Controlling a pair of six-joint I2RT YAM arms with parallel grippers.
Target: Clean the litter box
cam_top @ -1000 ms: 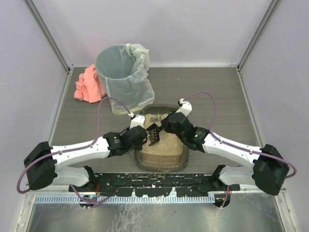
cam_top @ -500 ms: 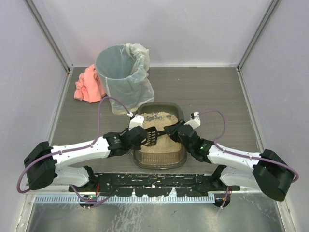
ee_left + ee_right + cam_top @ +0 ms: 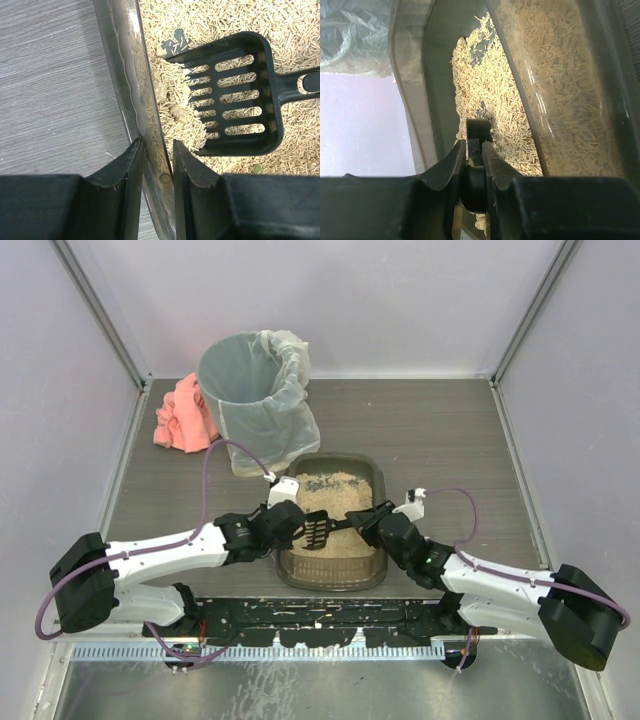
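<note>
The litter box (image 3: 373, 478), a dark shallow tray of beige pellet litter, sits at the near middle of the table. My left gripper (image 3: 289, 527) is shut on its left wall (image 3: 122, 60), one finger outside and one inside (image 3: 156, 150). A black slotted scoop (image 3: 318, 529) lies low on the litter, its head (image 3: 240, 95) next to a few pale clumps (image 3: 175, 112) by that wall. My right gripper (image 3: 363, 520) is shut on the scoop's handle (image 3: 478, 131) over the tray's right side, fingertips (image 3: 474, 146) pinching it.
A round grey bin (image 3: 258, 390) with a clear liner stands just behind the tray at the back left. A pink cloth (image 3: 183, 415) lies left of the bin. Metal frame posts and pale walls bound the table on three sides.
My right arm has drawn back to the near right, swinging the scoop from tilted up to low and flat with its handle pointing right. The left fingers closed a little on the tray wall.
</note>
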